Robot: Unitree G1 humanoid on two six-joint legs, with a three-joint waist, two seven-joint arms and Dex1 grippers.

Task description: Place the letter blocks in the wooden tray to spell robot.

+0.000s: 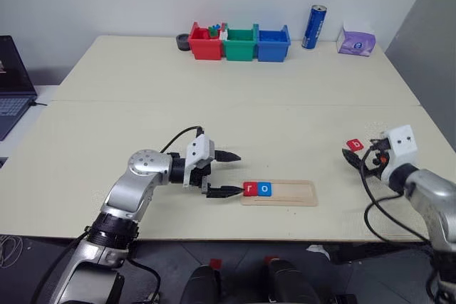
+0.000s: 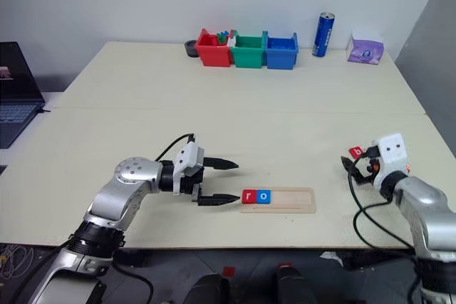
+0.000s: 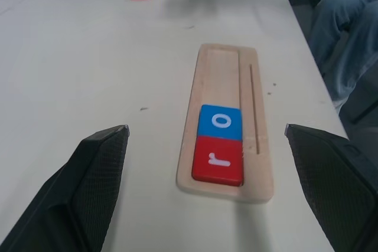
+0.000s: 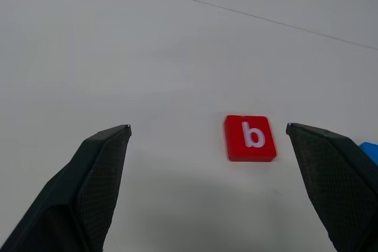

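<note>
Tray [image 3: 227,188] holding r and o only; right gripper [image 4: 207,140] spread, b block [image 4: 250,138] off-centre, likely to skid when pinched. Left gripper [image 1: 229,173] spread, empty.

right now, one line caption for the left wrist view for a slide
Open left gripper facing the wooden tray, red r block and blue o block set at its near end.

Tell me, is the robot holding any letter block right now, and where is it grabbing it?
Nothing is held. The left gripper is open beside the wooden tray; the right gripper is open near the red b block.
</note>
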